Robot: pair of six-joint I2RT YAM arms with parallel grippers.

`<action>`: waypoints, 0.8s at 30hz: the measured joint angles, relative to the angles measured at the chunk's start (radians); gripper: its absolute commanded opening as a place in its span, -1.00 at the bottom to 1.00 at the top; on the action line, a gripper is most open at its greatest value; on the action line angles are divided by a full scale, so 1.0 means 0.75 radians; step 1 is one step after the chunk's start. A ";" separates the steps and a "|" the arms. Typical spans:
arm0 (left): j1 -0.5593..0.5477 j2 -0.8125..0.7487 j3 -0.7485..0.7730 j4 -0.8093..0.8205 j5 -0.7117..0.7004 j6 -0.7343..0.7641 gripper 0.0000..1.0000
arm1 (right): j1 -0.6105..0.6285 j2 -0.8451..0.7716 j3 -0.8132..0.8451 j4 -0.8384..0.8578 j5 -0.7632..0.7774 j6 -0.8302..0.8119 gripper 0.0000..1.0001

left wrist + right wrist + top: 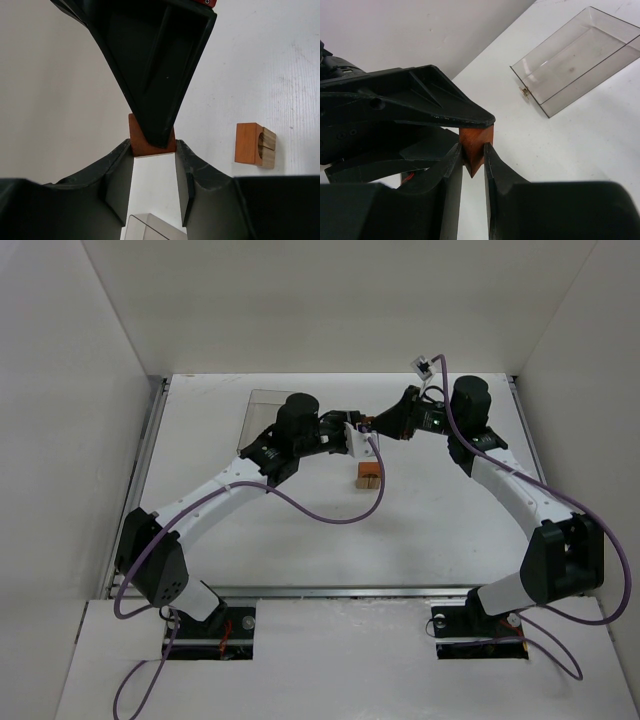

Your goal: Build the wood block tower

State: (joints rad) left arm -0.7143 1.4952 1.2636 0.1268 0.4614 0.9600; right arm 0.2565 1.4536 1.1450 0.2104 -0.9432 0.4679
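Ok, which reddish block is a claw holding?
The held block, gripped in the right claw and the left claw; the other block rests on the table against tan blocks.

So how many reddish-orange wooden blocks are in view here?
2. The first block is clamped in the right tool and the left tool. The second block lies on the table against tan blocks. Arms may hide others.

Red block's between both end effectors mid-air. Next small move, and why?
Probably open the right end effector to let go of the red block: left fingers already grip the block, and the right clearly pinches it.
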 measured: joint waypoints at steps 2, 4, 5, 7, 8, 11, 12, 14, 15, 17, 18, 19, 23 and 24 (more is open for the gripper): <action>0.000 0.000 0.000 -0.001 0.000 0.000 -0.64 | 0.000 0.000 0.000 -0.001 0.000 0.000 -1.00; 0.000 0.000 0.000 -0.002 0.000 -0.003 -0.66 | 0.000 0.000 0.000 -0.001 0.000 0.000 -1.00; 0.000 0.000 0.001 -0.002 0.000 -0.007 -0.66 | 0.000 0.000 0.000 -0.001 0.000 0.000 -0.99; 0.000 0.000 0.011 -0.019 -0.001 -0.011 -0.82 | 0.000 0.000 0.000 -0.002 -0.001 0.000 -0.87; -0.001 0.000 0.021 -0.038 -0.002 -0.012 -0.82 | 0.000 0.000 0.000 -0.002 -0.001 0.001 -0.82; -0.003 0.000 0.062 -0.115 -0.002 -0.016 -0.88 | 0.000 0.000 0.000 -0.002 -0.011 0.003 -0.61; -0.004 0.000 0.076 -0.148 -0.001 -0.016 -0.91 | 0.000 0.001 0.001 -0.002 -0.015 0.005 -0.57; -0.005 0.000 0.101 -0.200 0.001 -0.015 -0.93 | 0.000 0.002 0.001 -0.003 -0.024 0.006 -0.52; -0.006 0.000 0.109 -0.221 0.004 -0.015 -0.95 | 0.001 0.002 0.001 -0.005 -0.028 0.006 -0.52; -0.005 0.000 0.117 -0.252 0.009 -0.015 -0.98 | 0.004 0.003 0.001 -0.018 -0.035 0.006 -0.52; -0.006 0.000 0.121 -0.267 0.010 -0.015 -1.00 | 0.007 0.003 0.000 -0.025 -0.036 0.005 -0.52; -0.006 0.000 0.124 -0.281 0.012 -0.015 -1.00 | 0.008 0.005 0.000 -0.033 -0.037 0.005 -0.52; -0.005 0.000 0.131 -0.323 0.015 -0.015 -1.00 | 0.010 0.019 0.001 -0.044 -0.057 0.006 -0.39; -0.005 0.000 0.131 -0.331 0.017 -0.016 -1.00 | 0.012 0.022 0.001 -0.051 -0.060 0.006 -0.33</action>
State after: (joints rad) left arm -0.7181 1.4952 1.3621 -0.1215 0.4740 0.9482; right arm 0.2653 1.4704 1.1454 0.1719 -0.9882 0.4725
